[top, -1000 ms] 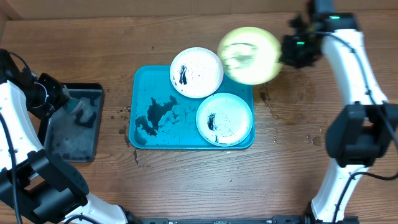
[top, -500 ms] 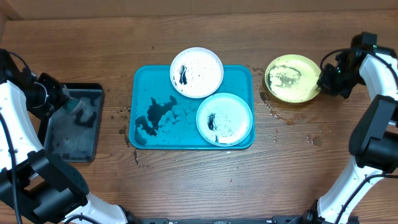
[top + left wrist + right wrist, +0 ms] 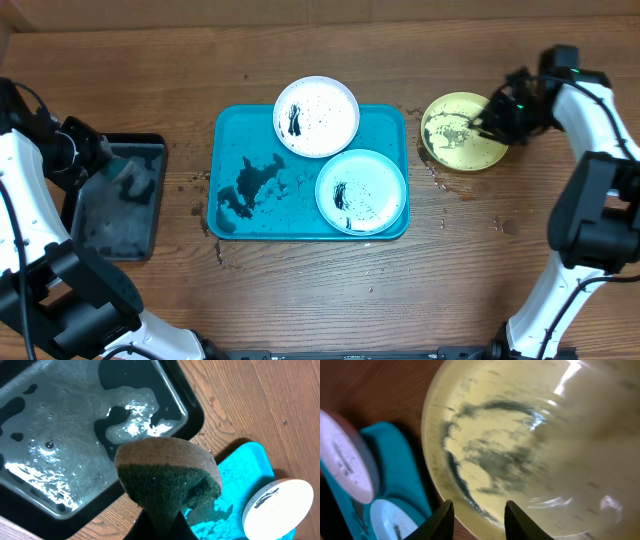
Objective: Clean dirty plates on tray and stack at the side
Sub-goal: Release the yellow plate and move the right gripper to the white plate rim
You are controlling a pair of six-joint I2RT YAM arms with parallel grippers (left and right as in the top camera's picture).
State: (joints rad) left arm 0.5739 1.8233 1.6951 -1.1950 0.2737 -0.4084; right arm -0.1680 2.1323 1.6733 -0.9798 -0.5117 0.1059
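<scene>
you see the wooden table [image 3: 300, 300] filling the overhead view, with dark specks on it around the tray.

the tray [image 3: 226, 135] is in the middle of the frame, bright turquoise, with a big black smear [image 3: 250, 185] on its left half.

at the left edge lies the black tray [image 3: 150, 143], with wet foam and water in it.

now the plates. the white plate [image 3: 316, 117] sits at the top middle, across the upper rim of the tray, with a black streak and many small specks on it. the pale aqua plate [image 3: 361, 191] lies in the lower right corner of the tray, just beside the white one, with one black streak near its centre. the yellow-green plate [image 3: 455, 135] is on the table in the upper right, apart from the tray. in the right wrist view it is wet and shiny, with a dark grey-green smear curved over its face.

the sponge [image 3: 167, 477], brown with a dark green side, hangs over the black tray. your left claw [image 3: 160, 521] is clamped on it from above.

your right claw [image 3: 495, 118] is at the right side of the yellow-green plate, and its fingers [image 3: 445, 519] stand apart over the plate's face.
</scene>
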